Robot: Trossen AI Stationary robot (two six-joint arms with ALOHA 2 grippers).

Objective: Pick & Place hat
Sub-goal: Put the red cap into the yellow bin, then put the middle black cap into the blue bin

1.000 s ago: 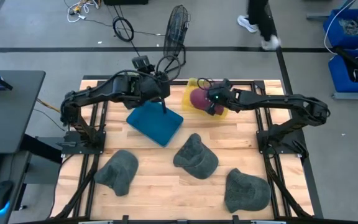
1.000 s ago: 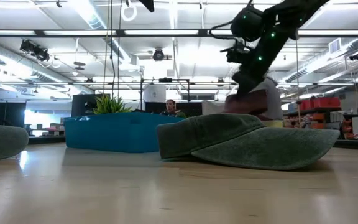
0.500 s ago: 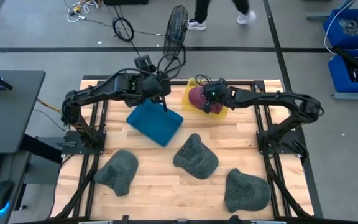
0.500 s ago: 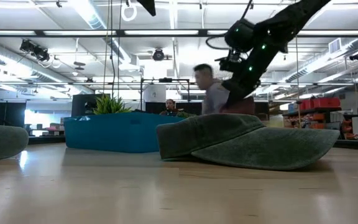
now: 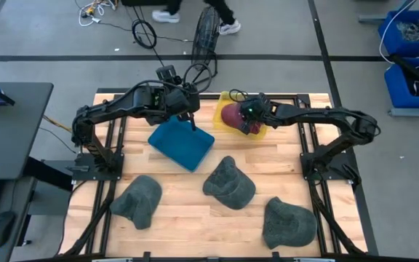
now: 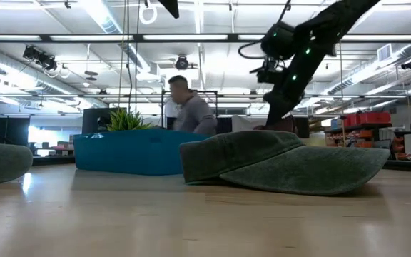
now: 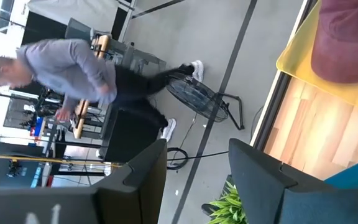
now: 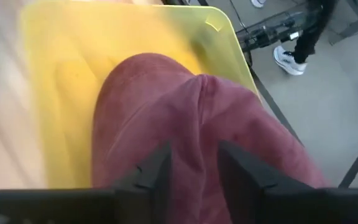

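Observation:
A maroon hat (image 5: 231, 114) lies in a yellow bin (image 5: 222, 100) at the table's far edge. My right gripper (image 5: 247, 120) hangs over it, pointing down and open. In the right wrist view its fingers (image 8: 160, 168) stand either side of a raised fold (image 8: 197, 118) of the hat (image 8: 166, 93). Three grey-green hats (image 5: 230, 182) (image 5: 140, 200) (image 5: 289, 222) rest brim-down on the wood. My left gripper (image 5: 190, 116) is open over the far corner of a blue bin (image 5: 182, 142), with nothing between its fingers (image 7: 197, 165). My right gripper is opening to let go of the maroon hat, one finger on each side of the fold; I cannot tell whether the fingers touch the cloth. My left gripper hangs high above the blue bin's far corner (image 5: 193, 129), clear of the rim.
The blue bin stands turned cornerwise at the table's far middle. A person (image 6: 191, 114) walks past beyond the far edge, near a floor fan (image 5: 208, 29). The near grey-green hat (image 6: 284, 160) hides the yellow bin in the low view.
My right gripper has sunk a little over the yellow bin. The maroon hat, which hung below it in the low view, has sunk behind the grey-green hat. A person has walked leftward behind the table.

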